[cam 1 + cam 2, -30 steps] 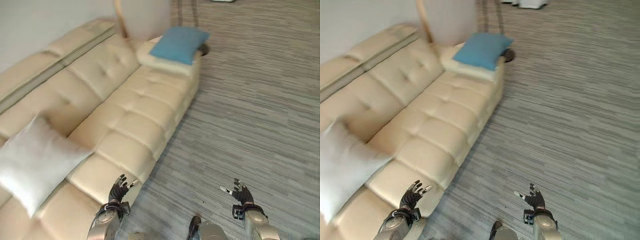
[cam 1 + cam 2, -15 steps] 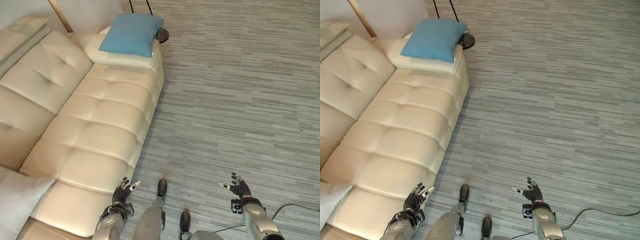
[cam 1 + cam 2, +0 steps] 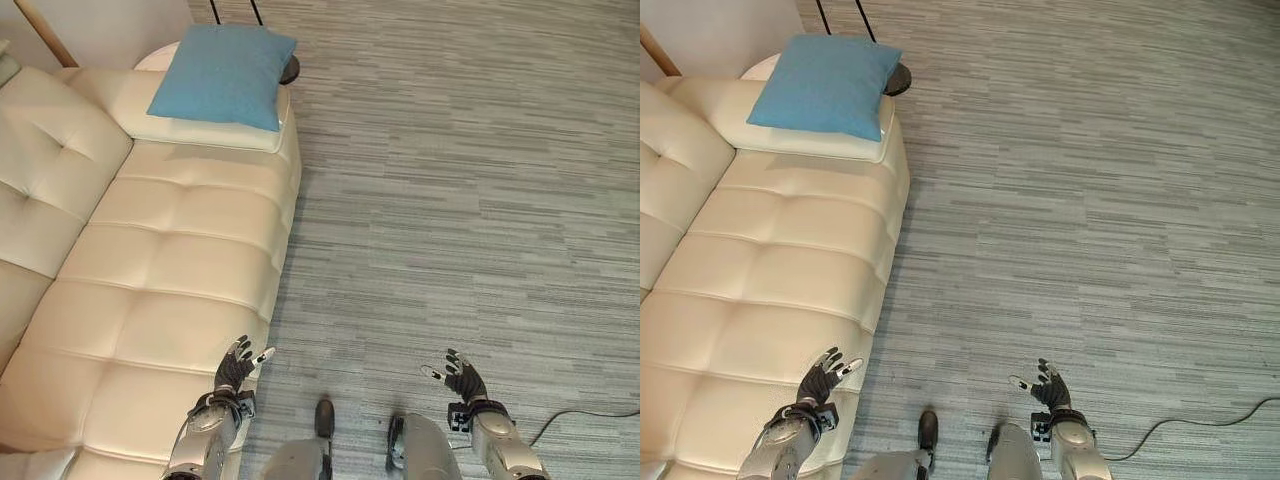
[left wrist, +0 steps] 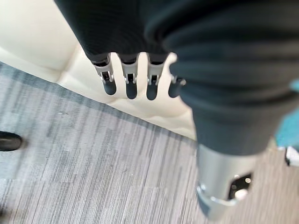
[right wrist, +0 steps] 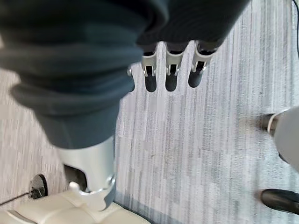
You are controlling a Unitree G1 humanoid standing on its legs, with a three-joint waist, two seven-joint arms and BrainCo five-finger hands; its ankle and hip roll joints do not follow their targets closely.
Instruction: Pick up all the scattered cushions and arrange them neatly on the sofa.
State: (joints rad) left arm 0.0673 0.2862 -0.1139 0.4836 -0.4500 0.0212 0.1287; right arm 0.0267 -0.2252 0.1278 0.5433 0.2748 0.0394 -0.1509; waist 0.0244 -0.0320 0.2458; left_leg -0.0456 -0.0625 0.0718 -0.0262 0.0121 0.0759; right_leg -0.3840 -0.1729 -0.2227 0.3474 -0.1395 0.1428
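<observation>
- Across the half second, the whole scene is being shifted by the robot walking and turning its body: the sofa (image 3: 150, 270) is being carried toward the left edge, and the white cushion at the near left, seen earlier, is now being cut down to a sliver at the bottom left corner. Nothing on the sofa is judged to have moved.
- Both hands are being held low at the near edge, much as before.
- The left hand (image 3: 234, 366) is being held released, fingers straight and spread, over the near front edge of the sofa seat; nothing is being grasped.
- The right hand (image 3: 460, 377) is likewise being kept released and empty, over the grey carpet (image 3: 470, 200), well apart from the sofa.
- The blue cushion (image 3: 222, 62) is being shown lying flat on the sofa's far armrest (image 3: 135, 105), already on the sofa rather than on the floor.
- No scattered cushion is being seen on the carpet in front of the robot.
- The relation that matters: the blue cushion is lying far ahead, about straight ahead of the left hand and to the left of the right hand, well apart from either, its longer side running roughly toward the far right.
- The left hand is judged the nearer of the two, being on the sofa side.
- A walk toward the far end is judged necessary before any grasp is attempted.
</observation>
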